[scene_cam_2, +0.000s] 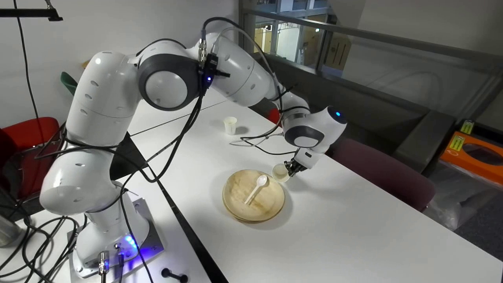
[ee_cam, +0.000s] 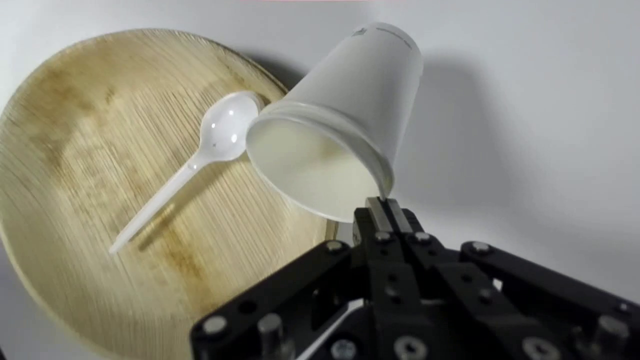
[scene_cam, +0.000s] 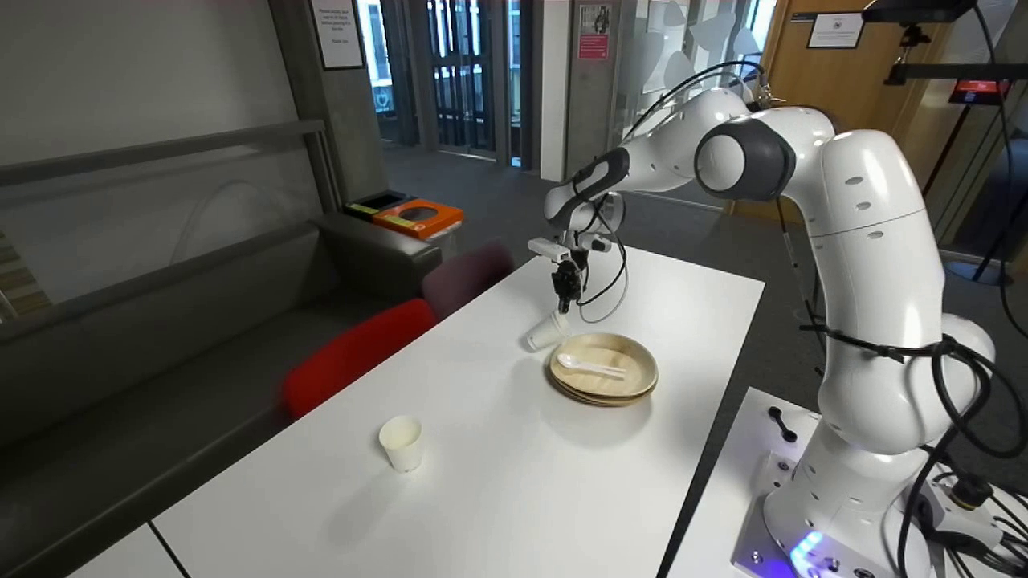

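A white paper cup (ee_cam: 370, 85) lies tipped over in the wrist view, its mouth turned towards my gripper (ee_cam: 384, 201). The jaws are closed together on the cup's rim, with the thin wall pinched at the tips. Behind that rim runs a second edge; whether two cups are nested I cannot tell. In both exterior views the tilted cup (scene_cam: 546, 333) hangs or rests low beside a stack of tan plates (scene_cam_2: 237, 198); contact with the table is unclear. On the top plate (ee_cam: 75, 210) lies a white plastic spoon (ee_cam: 172, 187), its bowl near the cup's mouth.
Another pale cup (scene_cam: 401, 444) stands upright on the white table (scene_cam: 498, 498), well apart from the plates. A red chair (scene_cam: 357, 353) and a purple chair (scene_cam_2: 377, 173) are pushed against the table's long edge. Cables loop down from the arm near the gripper.
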{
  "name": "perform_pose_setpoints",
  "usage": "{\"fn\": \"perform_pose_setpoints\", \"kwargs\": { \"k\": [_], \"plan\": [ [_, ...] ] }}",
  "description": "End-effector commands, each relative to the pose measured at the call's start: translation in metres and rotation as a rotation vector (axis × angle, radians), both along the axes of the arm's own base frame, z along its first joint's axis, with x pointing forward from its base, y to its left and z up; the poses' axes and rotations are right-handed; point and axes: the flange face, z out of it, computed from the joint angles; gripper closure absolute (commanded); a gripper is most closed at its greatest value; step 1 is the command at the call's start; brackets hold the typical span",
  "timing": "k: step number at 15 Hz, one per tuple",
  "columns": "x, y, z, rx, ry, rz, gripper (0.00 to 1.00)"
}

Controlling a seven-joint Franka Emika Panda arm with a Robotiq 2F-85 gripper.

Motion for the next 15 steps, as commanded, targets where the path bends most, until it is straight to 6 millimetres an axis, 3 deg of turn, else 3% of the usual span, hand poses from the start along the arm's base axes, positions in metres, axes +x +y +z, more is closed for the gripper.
{"fn": "perform_pose_setpoints", "kwargs": {
  "k": [1,2,3,4,5,6,7,9,10,15],
  "plan": [
    [0.011,-0.016,0.023,-0.187,0.022,-0.073,1.00],
    [0.007,-0.014,0.030,-0.235,0.089,-0.075,1.00],
    [0.001,-0.007,0.039,-0.121,0.131,0.065,1.00],
    [0.009,-0.012,0.036,-0.293,0.150,-0.054,1.00],
    [0.002,-0.007,0.046,-0.214,0.233,0.063,1.00],
    [0.000,-0.002,0.057,-0.152,0.204,0.131,1.00],
    [0.001,-0.001,0.058,-0.221,0.308,0.131,1.00],
    [0.017,-0.013,0.068,-0.363,0.248,0.035,1.00],
    [0.010,-0.010,0.075,-0.365,0.341,0.085,1.00],
    [0.013,-0.009,0.101,-0.376,0.366,0.129,1.00]
  ]
}}
